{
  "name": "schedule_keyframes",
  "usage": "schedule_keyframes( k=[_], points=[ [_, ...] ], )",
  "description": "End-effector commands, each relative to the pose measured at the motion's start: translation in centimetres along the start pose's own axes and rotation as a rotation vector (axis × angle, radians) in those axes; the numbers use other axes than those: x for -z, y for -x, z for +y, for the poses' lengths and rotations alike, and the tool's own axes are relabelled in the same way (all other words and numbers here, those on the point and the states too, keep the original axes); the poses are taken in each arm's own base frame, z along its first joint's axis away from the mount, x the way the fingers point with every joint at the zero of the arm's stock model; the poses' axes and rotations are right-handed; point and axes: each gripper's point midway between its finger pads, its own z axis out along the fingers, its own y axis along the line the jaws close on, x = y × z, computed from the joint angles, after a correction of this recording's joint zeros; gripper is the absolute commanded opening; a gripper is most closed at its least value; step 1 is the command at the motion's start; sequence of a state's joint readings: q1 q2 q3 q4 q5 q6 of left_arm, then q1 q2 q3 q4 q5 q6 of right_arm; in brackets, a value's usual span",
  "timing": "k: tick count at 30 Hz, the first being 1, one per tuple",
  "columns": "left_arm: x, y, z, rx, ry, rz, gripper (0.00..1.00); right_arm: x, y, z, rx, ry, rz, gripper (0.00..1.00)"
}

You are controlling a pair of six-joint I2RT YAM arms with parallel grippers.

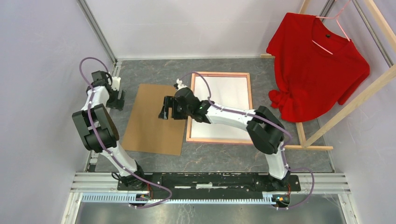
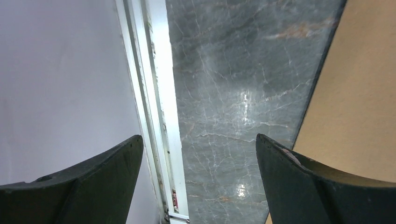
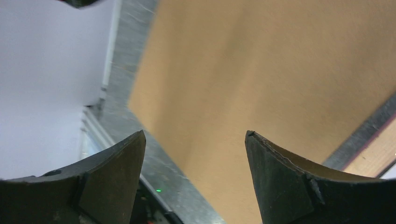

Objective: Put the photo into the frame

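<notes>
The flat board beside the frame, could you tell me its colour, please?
The board is plain brown; top external view shows it best.

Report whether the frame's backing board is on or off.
Off. The brown backing board lies flat on the table left of the frame, not inside its rim.

A robotics lab test cell is shown, not a lived-in room. A left arm (image 1: 95, 125) and a right arm (image 1: 229, 115) are bolted to a black plate (image 1: 205, 180) on metal rails (image 1: 93, 179) at the near edge of the desk (image 1: 219, 156). The desk is boxed in by plain pale walls (image 1: 37, 70) and metal posts (image 1: 97, 30). Purple cables (image 1: 91, 58) are left exposed. Household props are staged: a frame (image 1: 224, 140) and a brown board (image 1: 149, 128) at the middle, and a red shirt (image 1: 317, 70) hung on a wooden rack (image 1: 348, 100) at the far right corner.
</notes>
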State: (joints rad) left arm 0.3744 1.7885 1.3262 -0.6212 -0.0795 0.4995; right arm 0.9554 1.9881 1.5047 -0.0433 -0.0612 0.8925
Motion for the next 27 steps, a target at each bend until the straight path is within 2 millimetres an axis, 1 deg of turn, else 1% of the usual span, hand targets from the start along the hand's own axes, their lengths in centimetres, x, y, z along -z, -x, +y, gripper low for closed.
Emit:
schedule_keyframes(
  k=[1,4,8,13,18,21,27],
  points=[
    [-1.0,-1.9,-0.2,-0.051,0.014,0.037,0.96,-1.6,-2.9,-5.1,0.063,-0.198,0.096,0.85],
    [-2.3,-3.1,-0.7,-0.048,0.003,0.067,0.96,-1.8,-3.4,-6.6,0.071,-0.257,0.1,0.86],
    [-3.4,-3.7,-1.8,-0.033,-0.036,0.074,0.96,-1.6,-3.7,-8.3,0.084,-0.316,0.1,0.87],
    [-4.1,-4.0,-3.1,-0.027,-0.075,0.081,0.95,-1.0,-4.1,-10.3,0.083,-0.374,0.104,0.88],
    [-4.4,-3.8,-4.8,-0.038,-0.097,0.08,0.95,-0.2,-3.9,-12.1,0.076,-0.429,0.104,0.89],
    [-4.5,-3.5,-5.8,-0.048,-0.104,0.081,0.95,0.0,-3.8,-12.4,0.07,-0.437,0.098,0.9],
    [-4.8,-3.3,-6.9,-0.059,-0.106,0.084,0.95,-1.2,-4.0,-11.3,0.035,-0.386,0.113,0.9]
  ],
)
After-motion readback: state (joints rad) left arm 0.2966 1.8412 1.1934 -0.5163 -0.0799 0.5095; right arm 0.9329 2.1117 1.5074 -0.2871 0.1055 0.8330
